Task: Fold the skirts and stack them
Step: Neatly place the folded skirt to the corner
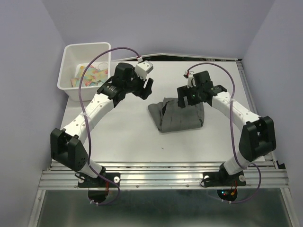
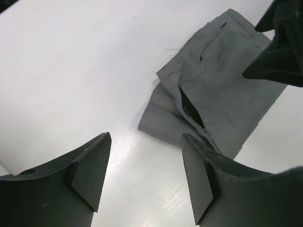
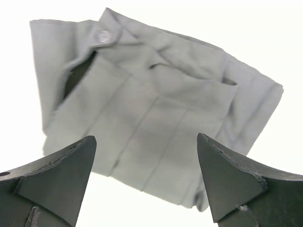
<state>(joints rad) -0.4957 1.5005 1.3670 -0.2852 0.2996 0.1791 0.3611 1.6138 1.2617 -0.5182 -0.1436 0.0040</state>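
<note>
One dark grey pleated skirt [image 1: 179,116] lies folded into a compact rectangle on the white table, right of centre. My left gripper [image 1: 146,90] is open and empty, hovering just left of and beyond the skirt; in the left wrist view [image 2: 146,137] its fingers frame bare table, with the skirt [image 2: 227,94] ahead of them. My right gripper [image 1: 190,100] is open and empty above the skirt's far edge; in the right wrist view [image 3: 146,138] its fingers straddle the skirt [image 3: 156,109], whose button and waistband slit show at the upper left.
A white plastic bin [image 1: 66,71] holding colourful items [image 1: 90,75] stands at the table's far left corner. The table [image 1: 123,137] ends at a metal rail in front. Grey walls close the sides and back.
</note>
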